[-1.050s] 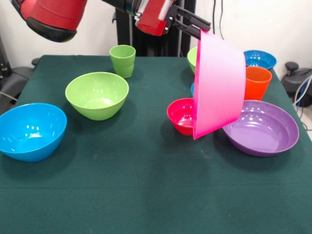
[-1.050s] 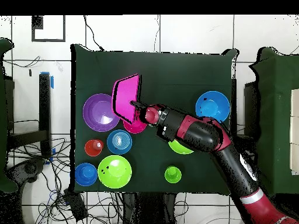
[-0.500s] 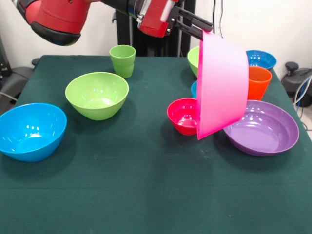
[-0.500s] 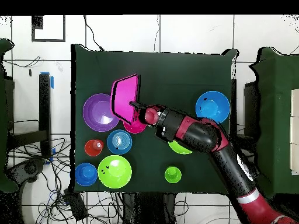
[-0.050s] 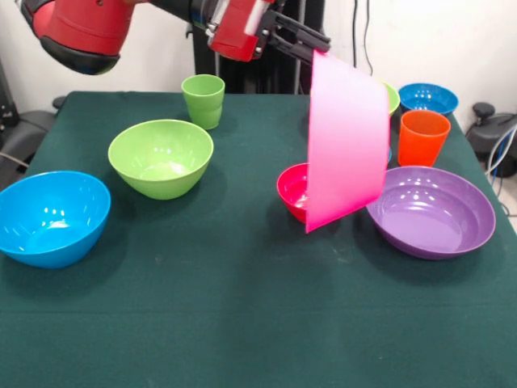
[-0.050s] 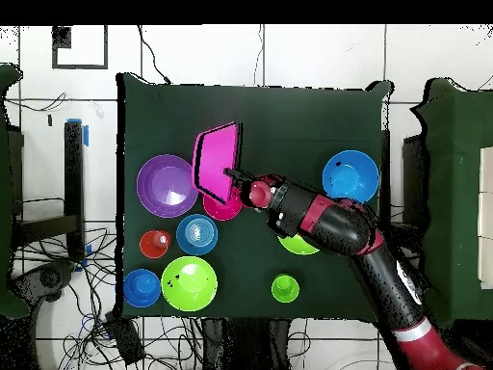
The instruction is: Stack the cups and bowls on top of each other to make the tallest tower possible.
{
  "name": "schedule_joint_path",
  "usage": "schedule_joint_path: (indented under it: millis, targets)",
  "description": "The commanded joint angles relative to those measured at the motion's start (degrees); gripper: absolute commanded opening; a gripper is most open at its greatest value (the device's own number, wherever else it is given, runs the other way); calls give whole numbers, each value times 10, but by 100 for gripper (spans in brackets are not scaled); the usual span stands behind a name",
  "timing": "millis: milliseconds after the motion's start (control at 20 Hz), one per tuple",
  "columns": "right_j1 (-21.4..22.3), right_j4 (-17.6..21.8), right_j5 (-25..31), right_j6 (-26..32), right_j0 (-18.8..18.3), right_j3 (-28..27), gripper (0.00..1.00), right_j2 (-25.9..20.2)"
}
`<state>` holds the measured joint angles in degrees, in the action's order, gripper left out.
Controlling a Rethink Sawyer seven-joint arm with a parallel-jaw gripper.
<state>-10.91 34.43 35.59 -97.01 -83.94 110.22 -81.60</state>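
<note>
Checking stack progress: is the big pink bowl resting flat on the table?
No, the big pink bowl hangs on edge from the end effector, lifted above the small red-pink bowl.

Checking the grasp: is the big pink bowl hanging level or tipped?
Tipped on edge. The big pink bowl hangs nearly vertical from the gripper, whose jaws pinch its top rim, above the table.

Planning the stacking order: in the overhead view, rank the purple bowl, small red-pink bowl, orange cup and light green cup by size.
1. purple bowl
2. small red-pink bowl, partly hidden
3. orange cup and light green cup: look alike, unranked
</note>
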Motion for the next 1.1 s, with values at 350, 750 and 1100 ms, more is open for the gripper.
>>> schedule_joint_path:
  millis: [350, 750, 1100]
  targets:
    - [-24, 6, 103, 212, -13, -32, 0, 64]
    - [-25, 9, 104, 204, -28, -29, 0, 63]
    - [-47, 7, 99, 211, -40, -18, 0, 62]
